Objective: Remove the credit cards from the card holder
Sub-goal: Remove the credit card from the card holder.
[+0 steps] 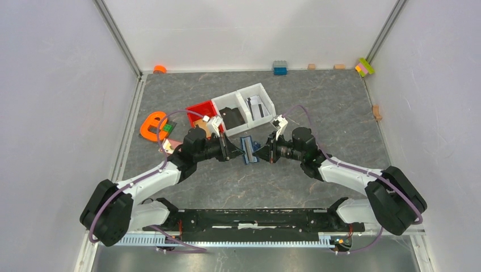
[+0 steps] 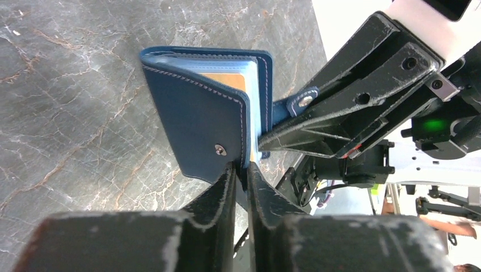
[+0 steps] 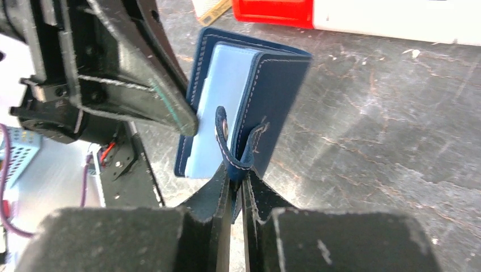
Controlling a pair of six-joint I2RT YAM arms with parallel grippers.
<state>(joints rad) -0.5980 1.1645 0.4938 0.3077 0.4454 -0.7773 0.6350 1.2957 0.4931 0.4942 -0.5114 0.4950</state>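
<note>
Matt, stitched leather card holder (image 2: 195,122)

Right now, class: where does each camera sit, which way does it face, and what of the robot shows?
Top external: above and behind, looking down on the table; left arm, right arm show.
Left wrist: on its arm, facing the card holder; left fingers show.
Right wrist: on its arm, facing the card holder; right fingers show.
Wrist views share the card holder.
</note>
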